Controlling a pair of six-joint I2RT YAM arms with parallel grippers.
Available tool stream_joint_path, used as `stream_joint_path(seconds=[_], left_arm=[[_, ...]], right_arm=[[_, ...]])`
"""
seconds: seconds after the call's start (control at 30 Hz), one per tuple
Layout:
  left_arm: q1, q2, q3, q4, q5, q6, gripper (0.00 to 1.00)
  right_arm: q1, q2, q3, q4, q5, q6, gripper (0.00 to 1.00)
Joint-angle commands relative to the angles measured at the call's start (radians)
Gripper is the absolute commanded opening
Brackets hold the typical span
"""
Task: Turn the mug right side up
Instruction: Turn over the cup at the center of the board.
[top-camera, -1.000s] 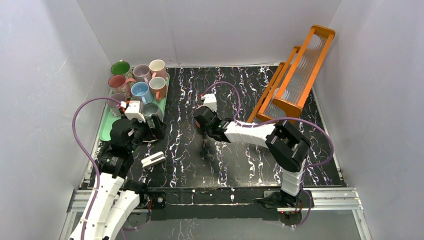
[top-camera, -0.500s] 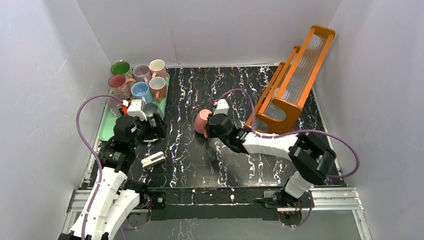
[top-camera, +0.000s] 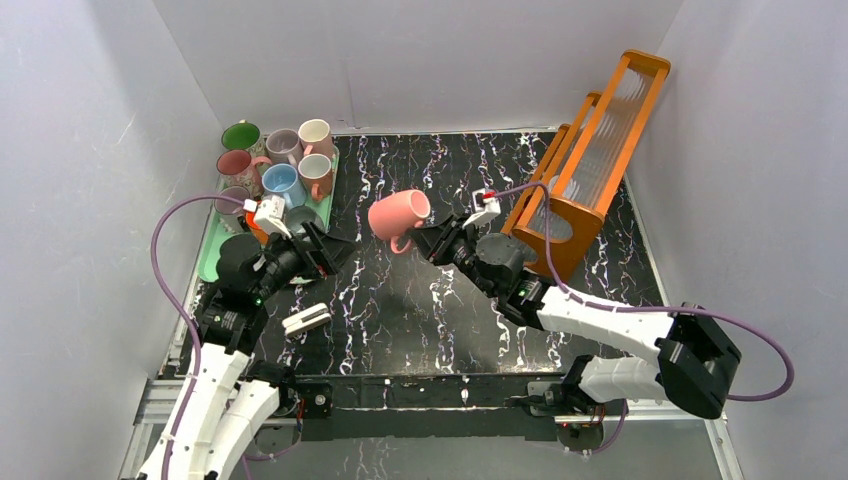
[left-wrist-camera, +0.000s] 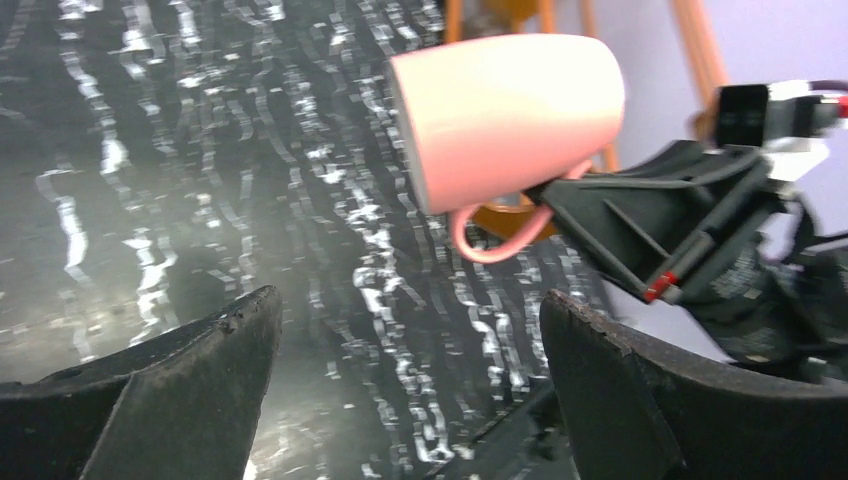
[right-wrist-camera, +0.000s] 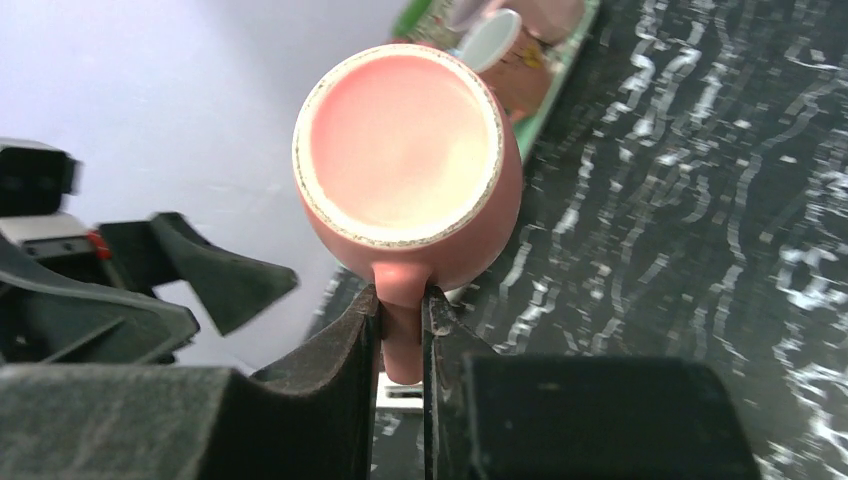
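Pink mug (top-camera: 398, 213) hangs on its side above the black marbled table (top-camera: 400, 315), its handle pinched between the 2 fingers of the right gripper (top-camera: 427, 239), while the left gripper (top-camera: 330, 250) gapes wide and empty nearby.

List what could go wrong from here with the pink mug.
1. The right end effector pinches the mug only by its handle, in the air on its side; it could swivel or slip onto the table.
2. The open left end effector sits close by; a misjudged approach could knock the mug loose.
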Motion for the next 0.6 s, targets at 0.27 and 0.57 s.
stream_joint_path(seconds=[0.27, 0.57], left_arm=[[-0.001, -0.057, -0.086, 0.452, 0.257, -0.387, 0.93], [-0.002, -0.009, -0.145, 0.698, 0.279, -0.527, 0.92]], right_arm=[[0.002, -0.030, 0.104, 0.406, -0.216, 0.169, 0.01], [0.002, 0.010, 0.116, 0.555, -0.261, 0.277, 0.01]])
